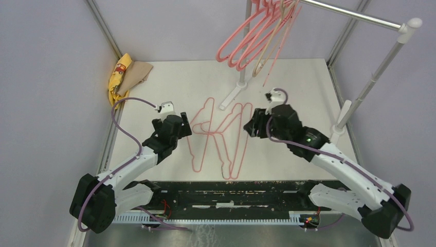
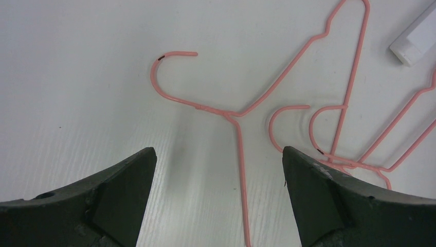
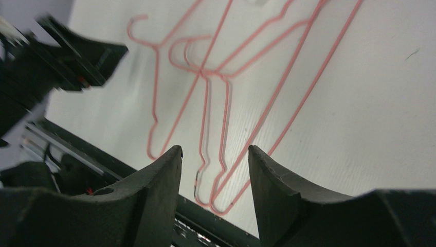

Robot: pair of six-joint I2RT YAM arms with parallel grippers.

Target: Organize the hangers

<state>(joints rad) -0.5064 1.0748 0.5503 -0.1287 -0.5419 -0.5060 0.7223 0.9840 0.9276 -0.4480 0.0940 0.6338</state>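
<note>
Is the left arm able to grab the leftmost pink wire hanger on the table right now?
Probably yes: the left claw hangs open right above that hanger, one wire running between its tips, with nothing lying over it there.

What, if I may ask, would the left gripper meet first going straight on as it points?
Probably the thin pink hanger lying on the table between the open jaws of the left gripper.

A robot lab cell: bare lilac walls [image 1: 46,77], metal frame posts [image 1: 104,25], white table [image 1: 159,82].
</note>
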